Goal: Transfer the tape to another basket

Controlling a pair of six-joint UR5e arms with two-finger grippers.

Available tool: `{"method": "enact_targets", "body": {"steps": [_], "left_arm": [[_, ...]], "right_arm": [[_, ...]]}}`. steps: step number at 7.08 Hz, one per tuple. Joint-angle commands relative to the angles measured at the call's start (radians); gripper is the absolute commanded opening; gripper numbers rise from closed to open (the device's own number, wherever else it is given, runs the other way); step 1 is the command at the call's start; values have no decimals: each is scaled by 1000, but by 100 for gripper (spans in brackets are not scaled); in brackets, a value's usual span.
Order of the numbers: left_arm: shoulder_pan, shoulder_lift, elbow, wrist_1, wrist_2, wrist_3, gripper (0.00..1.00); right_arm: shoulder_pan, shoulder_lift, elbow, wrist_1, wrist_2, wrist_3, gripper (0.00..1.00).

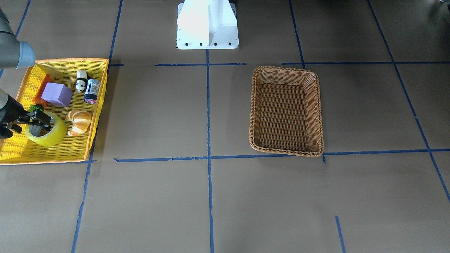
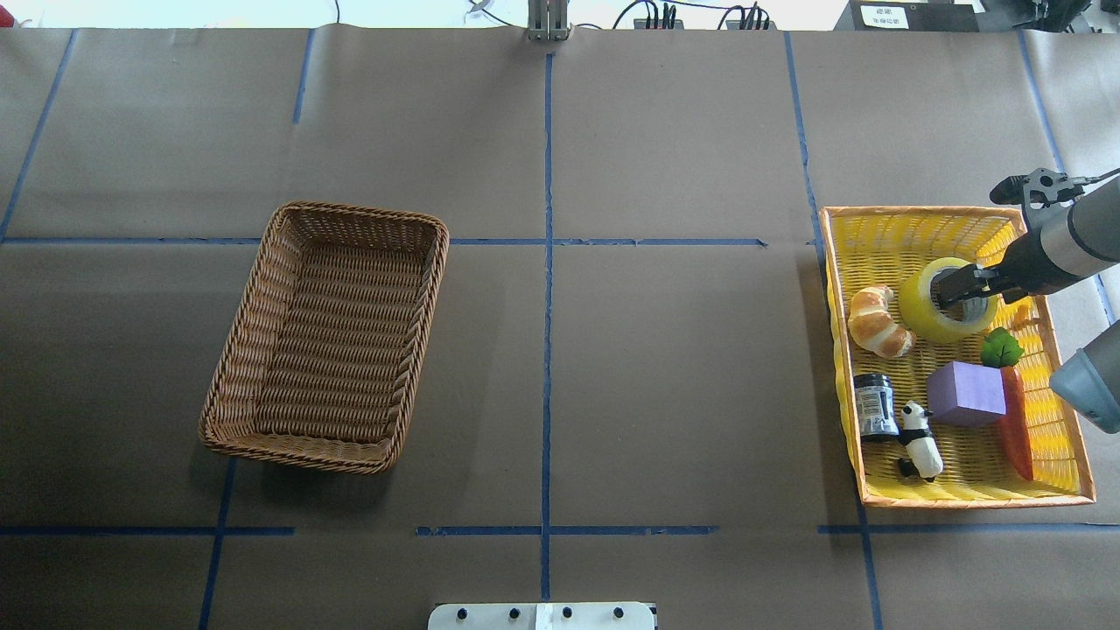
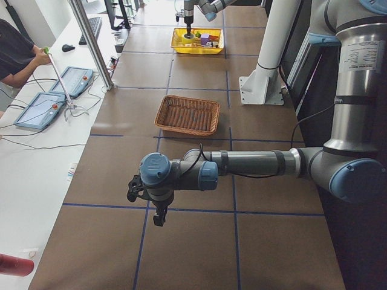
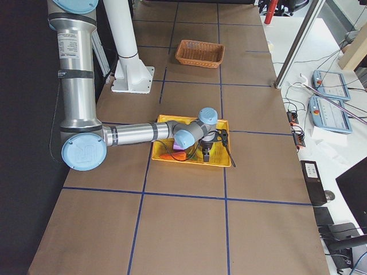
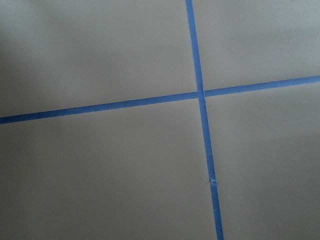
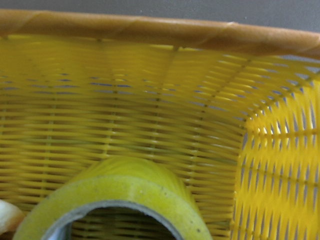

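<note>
On the paper-covered table (image 2: 665, 367) the tape (image 2: 919, 312) lies in the yellow basket (image 2: 910, 211) beside the croissant (image 2: 878, 322), the right gripper (image 2: 960, 287) at its core, open and not yet clamped; it should pinch one wall firmly and lift clear before crossing to the wicker basket (image 2: 359, 213).

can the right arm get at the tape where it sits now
Probably yes: the right gripper hangs right at the tape, nothing lies over the roll, and the croissant sits beside it.

Yellow plastic basket (image 2: 919, 236) set on the desk (image 2: 665, 367), croissant (image 2: 878, 322), purple block (image 2: 967, 394), panda figure (image 2: 920, 440) and dark jar (image 2: 875, 404) held inside it
</note>
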Motion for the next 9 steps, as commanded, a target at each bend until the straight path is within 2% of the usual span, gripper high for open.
{"method": "enact_targets", "body": {"steps": [1,2,3,5,7,9], "left_arm": [[0,-1,-2,0,-2,-3,100],[0,-1,-2,0,-2,-3,100],[0,-2,-5,0,-2,-8,100],[0,-2,-11,-2,-58,-28,100],[2,-4,-17,-2,-58,-29,100],[2,-1,-63,-2,-58,-26,100]], "right_arm": [[-2,2,-1,0,4,0,27],[1,2,1,0,4,-2,7],[7,0,4,0,5,-5,2],[39,-1,7,0,16,-13,0],[138,2,48,2,117,-11,0],[162,23,145,-1,148,42,0]]}}
